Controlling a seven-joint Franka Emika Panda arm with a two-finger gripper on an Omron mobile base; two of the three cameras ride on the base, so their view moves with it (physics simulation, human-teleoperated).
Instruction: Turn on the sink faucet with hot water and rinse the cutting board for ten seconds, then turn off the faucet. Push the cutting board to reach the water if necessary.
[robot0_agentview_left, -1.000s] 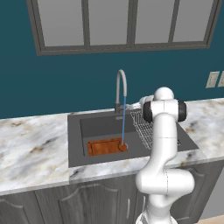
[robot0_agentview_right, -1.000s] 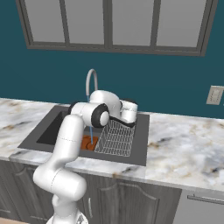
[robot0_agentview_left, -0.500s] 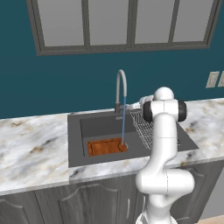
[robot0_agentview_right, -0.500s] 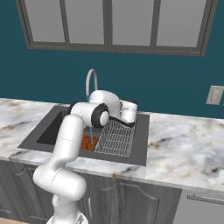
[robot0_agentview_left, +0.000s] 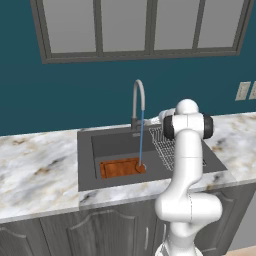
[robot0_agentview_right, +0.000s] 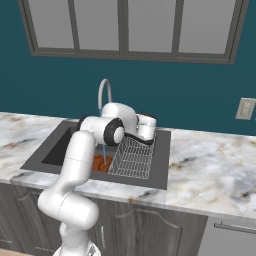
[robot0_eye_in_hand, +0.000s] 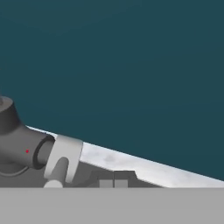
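Teal wall, marble surface (robot0_agentview_left: 35, 165), dark sink (robot0_agentview_left: 87, 170) set in it. Sink faucet (robot0_agentview_left: 138, 102) running: water (robot0_agentview_left: 140, 142) drops straight onto the right end of the cutting board (robot0_agentview_left: 120, 168), which lies flat in the basin. Wire dish rack (robot0_agentview_right: 132, 159) right of it. End effector (robot0_eye_in_hand: 113, 183) closed, empty, beside the faucet's base lever (robot0_eye_in_hand: 59, 168).

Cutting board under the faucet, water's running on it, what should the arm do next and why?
Probably hold position: the water already lands on the cutting board, and the shut gripper sits beside the sink faucet lever, ready to turn it off.
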